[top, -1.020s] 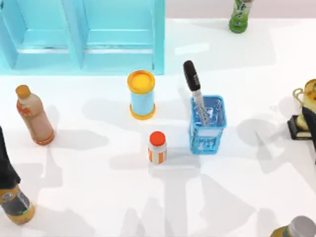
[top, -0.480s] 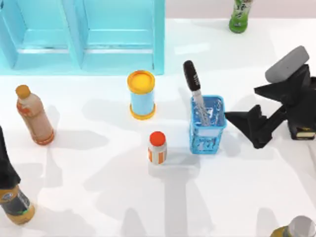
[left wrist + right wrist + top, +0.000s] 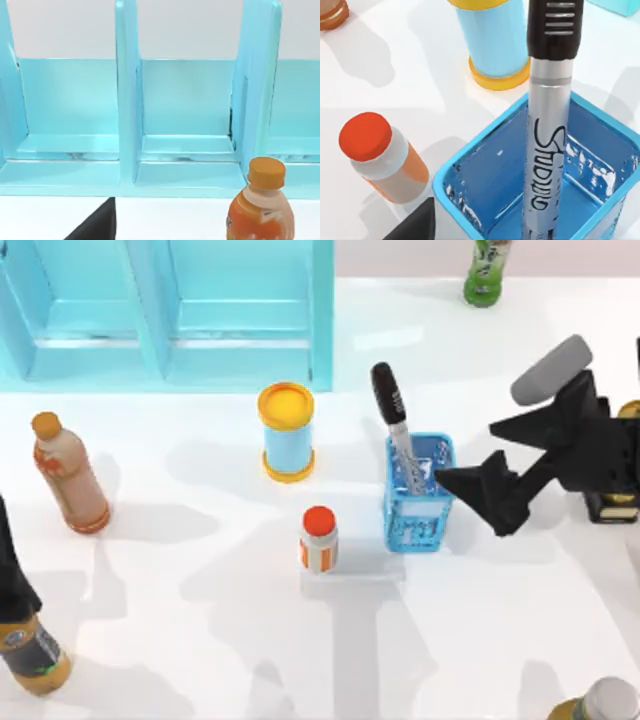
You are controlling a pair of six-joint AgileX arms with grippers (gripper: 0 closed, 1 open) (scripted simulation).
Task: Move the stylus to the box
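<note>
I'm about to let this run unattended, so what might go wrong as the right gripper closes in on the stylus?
1. The stylus leans in the blue mesh holder; a sideways approach by the right gripper, close beside it, might tip the holder.
2. The orange-capped pill bottle and the yellow-lidded blue can stand near; a toppled holder may strike them.
3. The light blue box lies beyond the can, so a low carry might clip it.

Black-and-grey stylus (image 3: 392, 412), blue box (image 3: 420, 502)

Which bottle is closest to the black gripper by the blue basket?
The small orange bottle with the red cap, left of the blue basket, is closest to the right gripper.
</note>
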